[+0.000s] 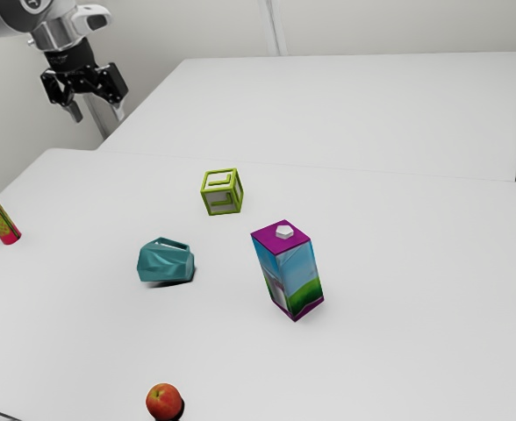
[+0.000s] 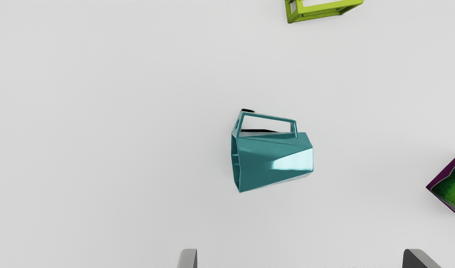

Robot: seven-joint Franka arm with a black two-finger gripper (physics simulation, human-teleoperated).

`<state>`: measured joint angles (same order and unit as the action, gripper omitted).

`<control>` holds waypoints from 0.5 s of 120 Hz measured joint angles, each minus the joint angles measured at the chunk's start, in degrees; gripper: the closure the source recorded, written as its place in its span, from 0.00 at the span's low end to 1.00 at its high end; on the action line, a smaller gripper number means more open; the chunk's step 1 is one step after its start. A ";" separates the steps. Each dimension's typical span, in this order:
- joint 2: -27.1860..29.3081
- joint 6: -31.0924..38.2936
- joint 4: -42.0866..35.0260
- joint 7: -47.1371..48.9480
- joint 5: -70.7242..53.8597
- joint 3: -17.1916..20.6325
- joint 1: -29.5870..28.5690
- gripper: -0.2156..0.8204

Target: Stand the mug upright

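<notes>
Red, round apple (image 1: 162, 400): nearest the camera, at the mug's 6 o'clock in the exterior view.
Teal faceted mug (image 1: 164, 263): on its side on the smooth white table (image 1: 398, 351), mouth facing away from the carton, handle towards the cube.
Tall purple-topped carton (image 1: 291, 274): at the mug's 3 o'clock.
Lime-framed letter cube (image 1: 222, 193): at 1 o'clock.
Yellow-and-red metallic can (image 1: 0, 222): at 9 o'clock.
Black 2-finger gripper (image 1: 97, 112): at 11 o'clock, well apart from the mug, fingers spread wide.
</notes>
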<state>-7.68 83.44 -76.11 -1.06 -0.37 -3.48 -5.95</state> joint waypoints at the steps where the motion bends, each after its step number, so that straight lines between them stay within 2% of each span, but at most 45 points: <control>1: 0.03 0.01 0.03 -0.01 -0.02 0.05 0.03 0.21; 18: -1.04 0.82 0.02 -0.12 0.88 -0.24 0.40 0.21; 29: -4.18 2.48 -2.65 -1.83 8.57 -7.74 0.29 0.21; 42: -9.51 5.10 -10.04 -7.29 23.56 -14.86 -4.20 0.21; 60: -15.47 10.25 -22.73 -18.74 43.95 -17.19 -7.42 0.21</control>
<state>-23.15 93.69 -98.84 -19.81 43.57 -20.67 -13.36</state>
